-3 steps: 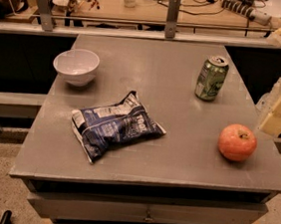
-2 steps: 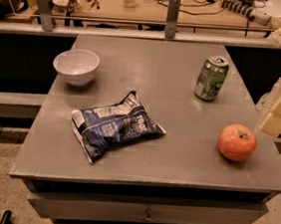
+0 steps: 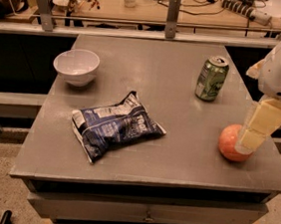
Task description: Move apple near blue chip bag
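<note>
The orange-red apple (image 3: 230, 143) sits on the grey table (image 3: 149, 75) near its right front edge. The crumpled dark blue chip bag (image 3: 115, 126) with white print lies flat at the table's front left of centre, well apart from the apple. My gripper (image 3: 250, 140), cream-coloured below a white arm, comes down from the upper right. Its tip overlaps the apple's right side and hides that part of it.
A green can (image 3: 212, 77) stands upright behind the apple at the right. A white bowl (image 3: 76, 66) sits at the table's back left. A rail with metal posts (image 3: 173, 8) and a cluttered bench run behind the table.
My gripper has moved down and to the left, from beside the apple's upper right to over its right side. The apple, bag, can and bowl have stayed in place.
</note>
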You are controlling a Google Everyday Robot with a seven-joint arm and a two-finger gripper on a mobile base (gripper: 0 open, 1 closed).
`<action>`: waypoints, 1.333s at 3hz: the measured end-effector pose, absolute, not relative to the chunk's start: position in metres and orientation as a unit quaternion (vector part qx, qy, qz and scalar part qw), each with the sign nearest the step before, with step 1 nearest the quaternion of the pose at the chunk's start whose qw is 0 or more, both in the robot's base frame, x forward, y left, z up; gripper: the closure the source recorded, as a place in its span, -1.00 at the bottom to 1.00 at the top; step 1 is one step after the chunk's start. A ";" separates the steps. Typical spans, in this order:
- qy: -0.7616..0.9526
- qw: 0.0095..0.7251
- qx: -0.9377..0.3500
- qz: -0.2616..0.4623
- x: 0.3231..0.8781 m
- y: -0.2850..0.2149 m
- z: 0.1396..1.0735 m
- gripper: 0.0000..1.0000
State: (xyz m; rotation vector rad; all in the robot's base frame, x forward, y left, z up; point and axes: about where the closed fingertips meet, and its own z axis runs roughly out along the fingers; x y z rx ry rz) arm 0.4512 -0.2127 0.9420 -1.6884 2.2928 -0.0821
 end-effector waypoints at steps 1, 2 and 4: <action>0.806 0.097 -0.584 -0.014 0.452 -0.220 0.881 -1.00; 0.810 0.052 -0.583 -0.014 0.446 -0.229 0.835 -1.00; 0.810 0.059 -0.583 -0.017 0.446 -0.230 0.843 -1.00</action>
